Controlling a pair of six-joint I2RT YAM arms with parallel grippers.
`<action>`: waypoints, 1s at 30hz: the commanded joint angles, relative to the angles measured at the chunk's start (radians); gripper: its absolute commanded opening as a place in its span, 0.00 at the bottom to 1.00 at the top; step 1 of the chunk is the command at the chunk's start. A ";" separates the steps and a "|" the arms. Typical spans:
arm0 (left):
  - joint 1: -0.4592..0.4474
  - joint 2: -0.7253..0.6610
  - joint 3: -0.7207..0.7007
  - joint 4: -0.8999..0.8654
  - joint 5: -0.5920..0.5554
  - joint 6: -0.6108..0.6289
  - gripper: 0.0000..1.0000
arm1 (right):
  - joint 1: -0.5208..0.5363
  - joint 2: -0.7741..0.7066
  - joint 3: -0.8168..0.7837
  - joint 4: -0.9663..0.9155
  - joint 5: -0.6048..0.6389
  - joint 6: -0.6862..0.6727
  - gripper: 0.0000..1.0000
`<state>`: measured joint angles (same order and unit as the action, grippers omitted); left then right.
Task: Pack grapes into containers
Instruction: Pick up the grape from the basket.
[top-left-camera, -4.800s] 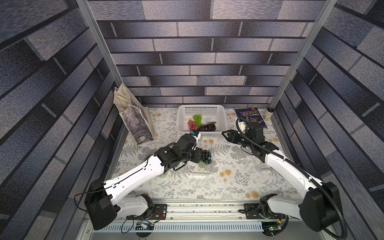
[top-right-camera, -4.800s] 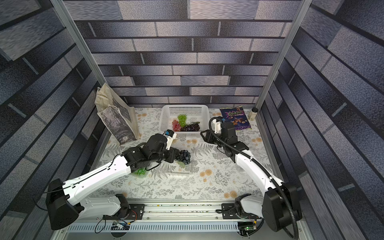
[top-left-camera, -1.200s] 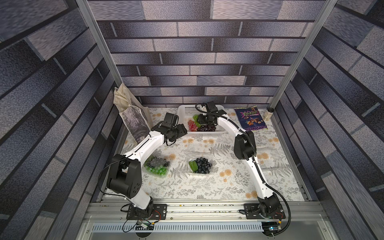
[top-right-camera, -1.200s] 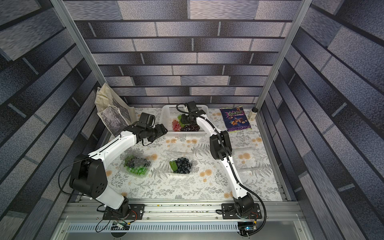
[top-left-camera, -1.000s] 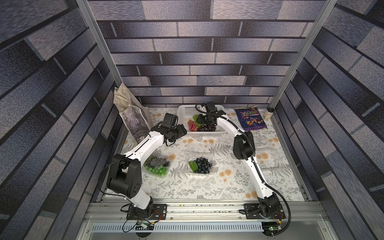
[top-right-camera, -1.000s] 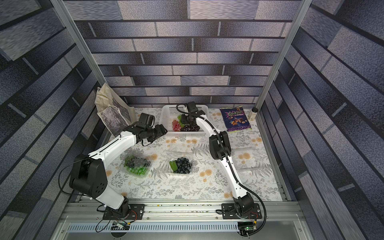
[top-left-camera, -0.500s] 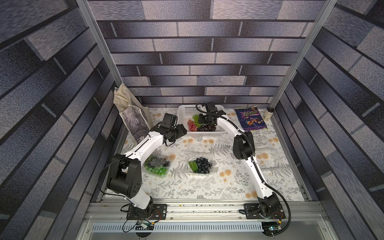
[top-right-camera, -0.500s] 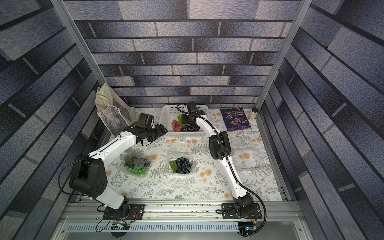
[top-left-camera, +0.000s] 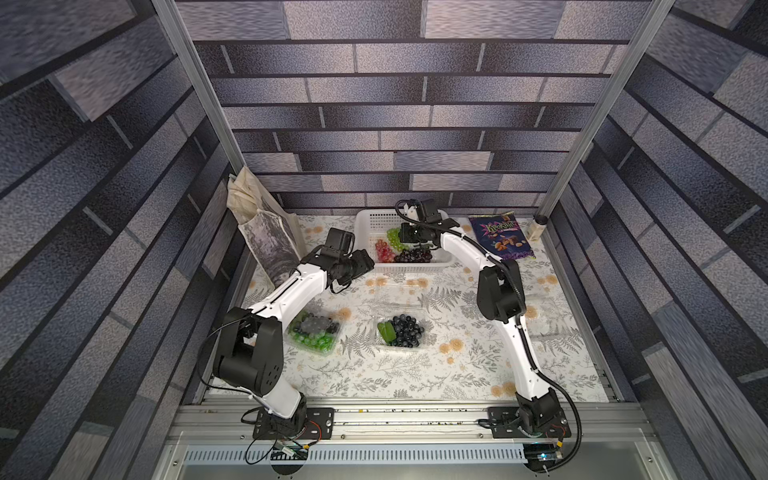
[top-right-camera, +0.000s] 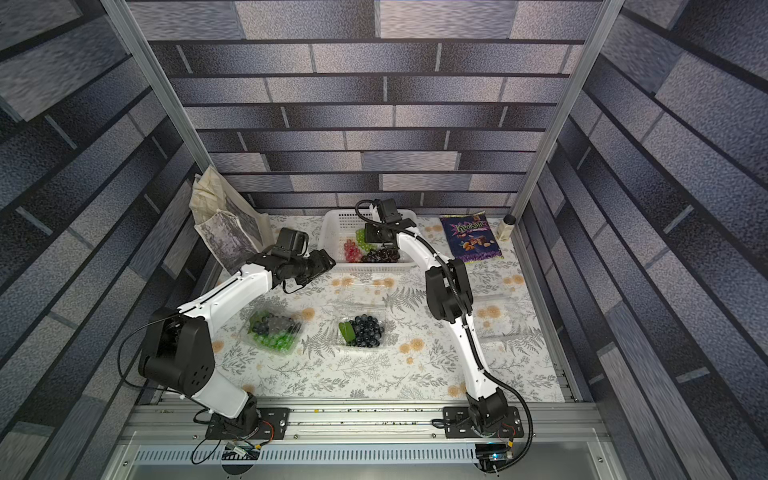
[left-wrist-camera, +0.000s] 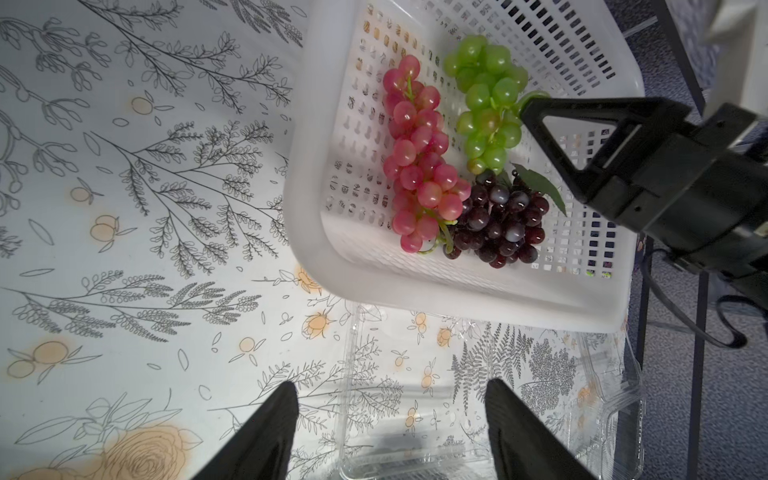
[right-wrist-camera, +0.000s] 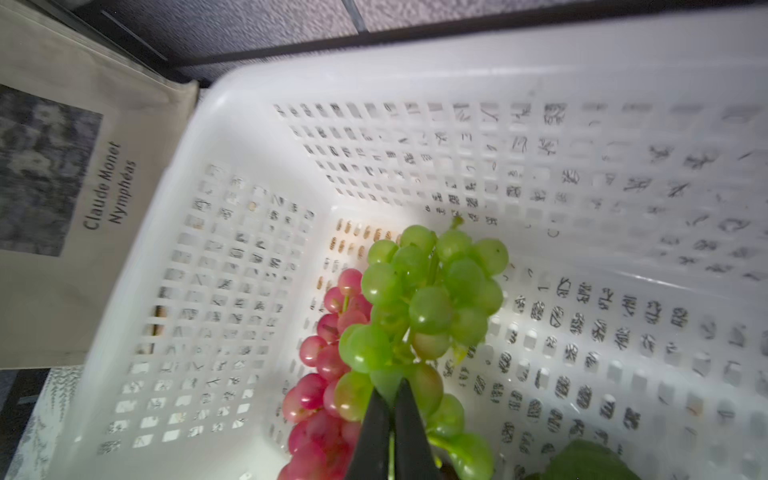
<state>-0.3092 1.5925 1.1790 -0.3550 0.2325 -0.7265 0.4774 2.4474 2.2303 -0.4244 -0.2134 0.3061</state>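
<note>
Pinching the green bunch (right-wrist-camera: 428, 307) inside the white basket (right-wrist-camera: 174, 208) at the bench's far edge, right gripper (right-wrist-camera: 392, 419) jaws pressed together.
Red bunch (left-wrist-camera: 415, 158) and dark purple bunch (left-wrist-camera: 498, 224) lie beside it; left gripper (left-wrist-camera: 390, 386) hovers spread over 1 empty container (left-wrist-camera: 419, 436).

The worktop (top-left-camera: 415, 374), spread with a cloth printed with ferns and orange flowers, carries a white basket (top-left-camera: 368, 224) directly beneath the right jaws. The left jaws hang just outside its near wall, over clear plastic (left-wrist-camera: 457, 395). Toward the arm bases from both jaws lie a container of green and dark grapes (top-left-camera: 336, 338) and an open container of black grapes (top-left-camera: 401, 350). An empty container (top-right-camera: 498, 316) and a purple snack bag (top-left-camera: 500, 237) lie to the right of the right jaws.
</note>
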 joint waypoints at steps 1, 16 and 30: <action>0.007 -0.021 -0.015 0.002 0.004 -0.013 0.73 | 0.002 -0.085 -0.018 0.040 -0.023 -0.001 0.00; 0.012 -0.127 -0.015 -0.041 -0.028 -0.001 0.74 | 0.002 -0.339 -0.164 0.014 -0.098 -0.058 0.00; 0.002 -0.337 -0.079 -0.141 -0.091 -0.016 0.75 | 0.109 -0.792 -0.630 0.031 -0.097 -0.100 0.00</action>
<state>-0.3061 1.3067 1.1294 -0.4427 0.1757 -0.7288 0.5507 1.7290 1.6848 -0.4019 -0.3168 0.2317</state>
